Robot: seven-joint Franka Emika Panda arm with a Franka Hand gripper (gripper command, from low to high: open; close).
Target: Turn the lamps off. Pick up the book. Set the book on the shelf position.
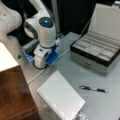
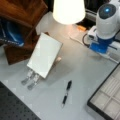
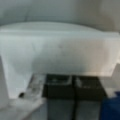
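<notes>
**A:** ok so where's everything at? The book (image 1: 60, 98) is lying flat on the grey worktop (image 2: 82, 75), spiral edge along its lower-left side in a front view. Nothing's gripping it. In a front view (image 2: 45, 55) it sits just beside the dark reddish-brown wooden block (image 2: 21, 11), which is the shelf spot, and the block's top has a blue book on it.

**B:** yeah, and the lamp shade (image 2: 68, 10) is glowing bright at a front view's top, so it looks lit. You can see the white cord (image 1: 40, 73) running across the worktop past the arm's base.

**A:** gripper? In the wrist view I get two dark fingers (image 3: 58, 87) side by side at the bottom, pressed together with only a thin seam between them, holding nothing. So the gripper (image 3: 73, 86) is closed and empty.

**B:** agreed. Right ahead of it is a big pale rounded surface, can't tell for sure what it is.

**A:** other stuff: a black pen (image 1: 93, 89) lies flat on the worktop, well apart from the book, and the grey compartmented box (image 1: 96, 53) stands with its lid up at a front view's right.
</notes>
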